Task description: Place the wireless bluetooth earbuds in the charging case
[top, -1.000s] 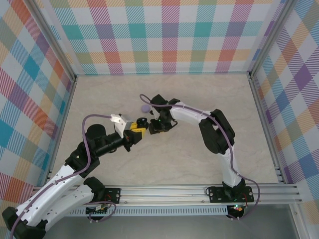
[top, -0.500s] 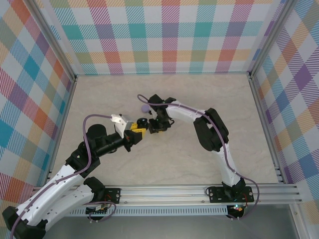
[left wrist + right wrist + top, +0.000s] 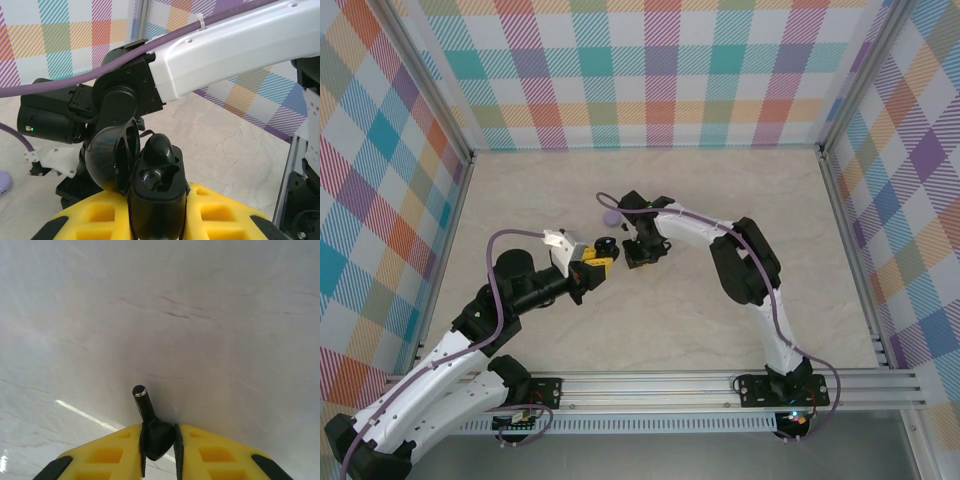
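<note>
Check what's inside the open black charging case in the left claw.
One moulded socket of the glossy black round charging case looks empty. A rounded black lump sits behind it, possibly a seated earbud. The case's lower part is hidden in the left claw.

Black earbud (image 3: 157, 437), black case (image 3: 159, 197), marbled table (image 3: 200, 315)

the earbud (image 3: 151, 422) between my right fingers (image 3: 215, 452) is glossy black plastic with a small bright metal tip, and the fingers are matt yellow plastic. the case (image 3: 156, 190) in my left fingers (image 3: 220, 220) is smooth, shiny black plastic. the table (image 3: 200, 315) looks like pale, smooth, matt stone-patterned laminate.
</note>
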You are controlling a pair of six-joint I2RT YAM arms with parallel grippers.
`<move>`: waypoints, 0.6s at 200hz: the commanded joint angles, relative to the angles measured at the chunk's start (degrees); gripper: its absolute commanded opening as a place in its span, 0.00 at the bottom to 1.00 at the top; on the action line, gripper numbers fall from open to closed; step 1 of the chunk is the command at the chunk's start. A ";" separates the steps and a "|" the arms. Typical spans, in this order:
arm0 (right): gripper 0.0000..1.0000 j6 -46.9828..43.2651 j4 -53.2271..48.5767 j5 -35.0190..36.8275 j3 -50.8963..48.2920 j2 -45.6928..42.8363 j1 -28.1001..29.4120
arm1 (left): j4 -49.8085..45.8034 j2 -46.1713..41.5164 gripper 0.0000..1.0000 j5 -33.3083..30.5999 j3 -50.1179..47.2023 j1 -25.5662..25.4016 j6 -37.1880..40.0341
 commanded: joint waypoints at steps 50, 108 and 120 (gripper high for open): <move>0.24 -5.58 -4.20 4.65 -8.30 -4.62 -3.77 | 0.92 0.61 0.00 -0.34 -0.28 -0.52 -1.49; 0.26 -9.29 -6.35 4.97 -11.39 -6.60 -5.97 | 1.87 1.03 0.00 -0.30 -0.54 -0.52 -2.19; 0.29 -9.32 -6.25 4.91 -11.23 -6.93 -6.05 | 2.13 1.44 0.00 -0.17 -0.54 -0.52 -2.26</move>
